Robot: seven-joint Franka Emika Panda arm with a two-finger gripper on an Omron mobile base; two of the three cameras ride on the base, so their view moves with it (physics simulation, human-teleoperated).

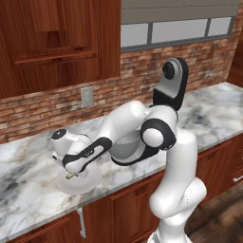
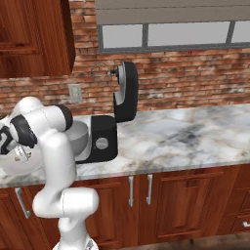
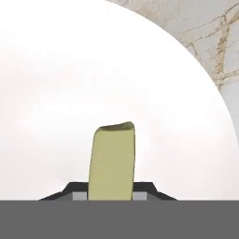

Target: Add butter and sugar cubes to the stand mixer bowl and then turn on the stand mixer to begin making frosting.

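Here the claw (image 3: 110, 198) is hanging low over the white plate (image 3: 56, 93) on the bench (image 1: 28, 166), its jaws drawn narrow on either side of the near end of the butter (image 3: 112, 161), though the pictures are not settling whether they are yet gripping it. The stick is lying on the plate and reaching straight out ahead of the claw. It is likely light, soft and greasy, so a gentle pinch across its middle seems safest before carrying it to the stand mixer bowl (image 1: 128, 144).
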